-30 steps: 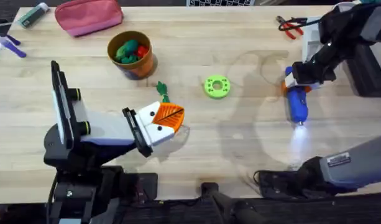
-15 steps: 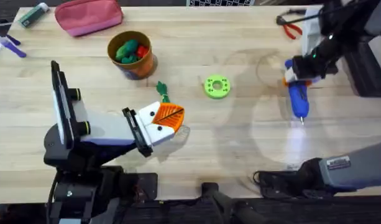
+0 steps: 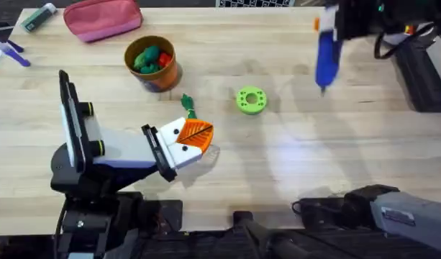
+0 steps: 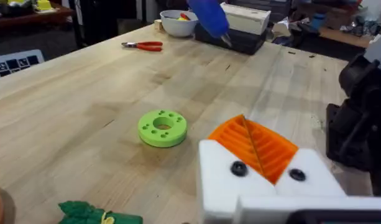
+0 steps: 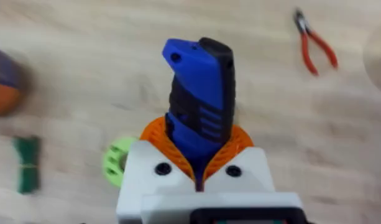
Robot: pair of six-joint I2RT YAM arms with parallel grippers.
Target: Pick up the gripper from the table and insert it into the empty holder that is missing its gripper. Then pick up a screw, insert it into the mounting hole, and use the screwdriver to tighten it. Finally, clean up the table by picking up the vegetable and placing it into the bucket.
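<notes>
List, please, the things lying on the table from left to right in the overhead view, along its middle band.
Round orange-brown bucket holding toy vegetables → small dark-green toy vegetable → lime-green ring disc → blue cylindrical screwdriver, held above the table in the right gripper.

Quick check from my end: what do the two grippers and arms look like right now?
Both grippers have white blocky finger mounts with dark screws and orange ribbed pads: the left gripper and the right gripper. From overhead, the left arm is black with a white section and yellow-green dots on an upright black part; the right arm is grey near its base, carrying a small label.
</notes>
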